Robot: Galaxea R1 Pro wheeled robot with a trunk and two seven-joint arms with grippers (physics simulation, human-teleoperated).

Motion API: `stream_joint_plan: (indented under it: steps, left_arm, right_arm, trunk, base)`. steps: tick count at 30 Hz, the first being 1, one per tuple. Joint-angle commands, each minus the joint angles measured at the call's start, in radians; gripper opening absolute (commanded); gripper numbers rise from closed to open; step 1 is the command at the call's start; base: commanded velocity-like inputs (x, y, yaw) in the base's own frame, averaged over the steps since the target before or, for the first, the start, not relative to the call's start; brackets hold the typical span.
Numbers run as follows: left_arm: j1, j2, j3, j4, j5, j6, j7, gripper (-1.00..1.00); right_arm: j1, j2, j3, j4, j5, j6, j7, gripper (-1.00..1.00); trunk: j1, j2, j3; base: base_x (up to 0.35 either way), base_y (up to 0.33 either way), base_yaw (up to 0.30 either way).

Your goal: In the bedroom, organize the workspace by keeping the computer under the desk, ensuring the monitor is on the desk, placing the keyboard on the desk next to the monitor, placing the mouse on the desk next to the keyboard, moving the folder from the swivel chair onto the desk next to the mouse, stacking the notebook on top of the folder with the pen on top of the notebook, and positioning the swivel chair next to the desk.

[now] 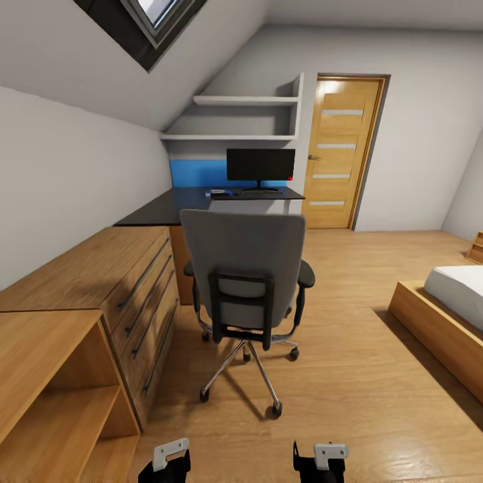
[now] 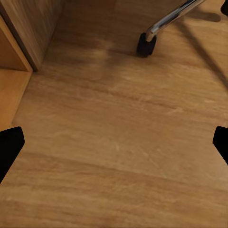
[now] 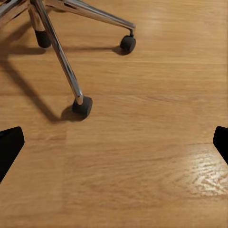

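Black grippers (image 2: 114, 142) (image 3: 114, 142) wide open, empty.

A light wooden dresser (image 1: 127, 282) with long dark handles runs along the left wall, and an open wooden shelf unit (image 1: 60, 396) sits just beside it, nearer the camera. Overhead, a skylight (image 1: 157, 17) cuts into the sloped ceiling. Two white wall shelves (image 1: 241, 117) hang in the far corner above a blue wall panel (image 1: 198, 173). Just beside them stands a wooden door (image 1: 341, 151) with pale horizontal panes. At the right, a bed (image 1: 443, 302) in a wooden frame, white mattress on top. Wooden floor (image 1: 349, 376) throughout.
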Motion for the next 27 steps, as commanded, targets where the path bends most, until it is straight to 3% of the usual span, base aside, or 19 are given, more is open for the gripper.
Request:
stream_joint_plan:
  steps: [1,6,13,24,27]
  left_arm:
    - [-0.001,-0.001,0.005,0.001,-0.01,-0.003,0.003,1.0]
    - [-0.001,-0.001,0.005,0.001,-0.011,-0.003,0.003,1.0]
    - [-0.001,-0.001,0.005,0.001,-0.01,-0.003,0.004,1.0]
    - [-0.001,-0.001,0.005,0.001,-0.009,-0.003,0.005,1.0]
    - [-0.001,-0.001,0.005,0.001,-0.009,-0.003,0.005,1.0]
  right_arm:
    - [-0.001,-0.001,0.003,0.001,0.01,0.0,-0.01,1.0]
    - [-0.001,-0.002,0.004,0.0,0.01,0.0,-0.01,1.0]
    - [-0.001,0.001,0.005,0.001,0.01,0.0,-0.01,1.0]
    - [-0.001,0.0,0.004,0.001,0.01,0.0,-0.01,1.0]
    - [-0.001,0.0,0.004,0.001,0.01,0.0,-0.01,1.0]
  trunk:
    - [0.004,-0.008,-0.004]
    - [0.023,-0.043,-0.02]
    - [0.023,-0.043,-0.02]
    - [0.065,-0.12,-0.054]
    - [0.065,-0.12,-0.054]
  base:
    - [0.0,0.0,0.0]
    - [0.0,0.0,0.0]
    - [0.0,0.0,0.0]
    - [0.0,0.0,0.0]
    - [0.0,0.0,0.0]
